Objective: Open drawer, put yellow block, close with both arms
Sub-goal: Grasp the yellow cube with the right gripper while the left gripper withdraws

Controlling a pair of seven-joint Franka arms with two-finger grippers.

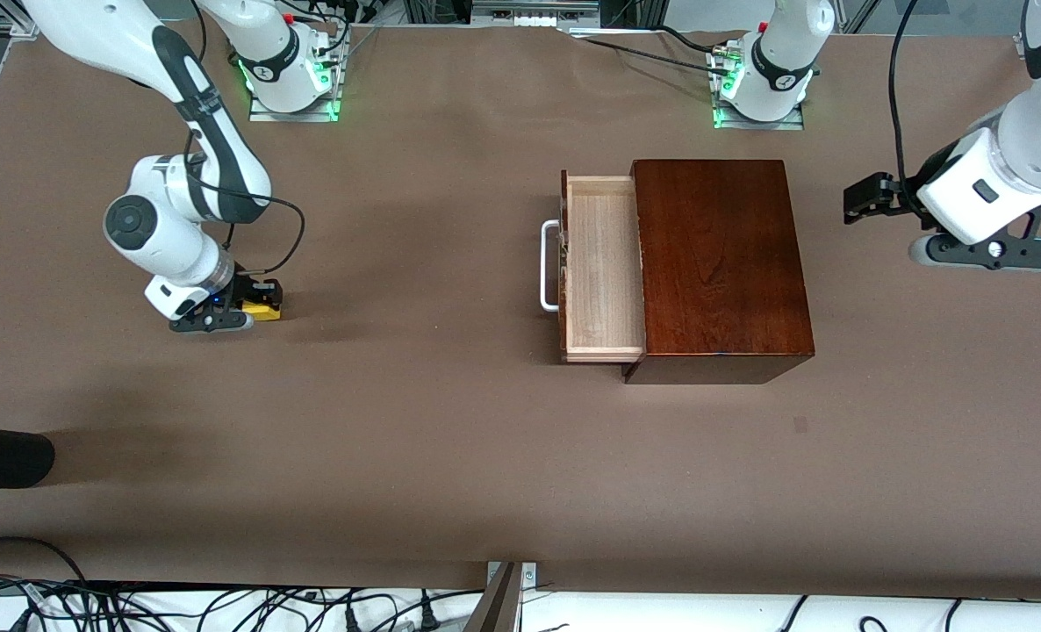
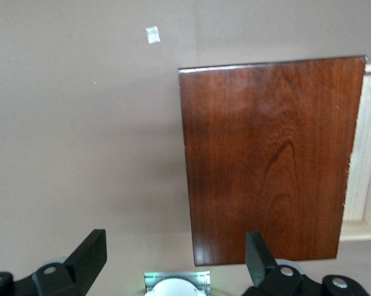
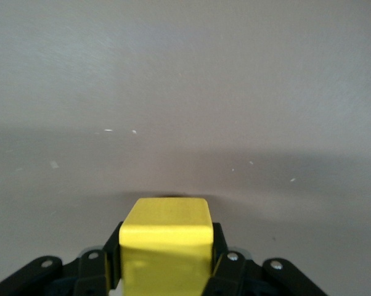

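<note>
A: Where's the block?
B: My right gripper point(image 1: 259, 301) is clamped on the block point(image 1: 266, 307), low at the table point(image 1: 415, 421), right arm's end, 9 o'clock of the drawer point(image 1: 604, 268)
A: Drawer?
B: Pulled out of the box point(image 1: 718, 263), tray bare. My left gripper point(image 1: 863, 197) hangs spread wide, holding nothing, 3 o'clock of the box
</note>
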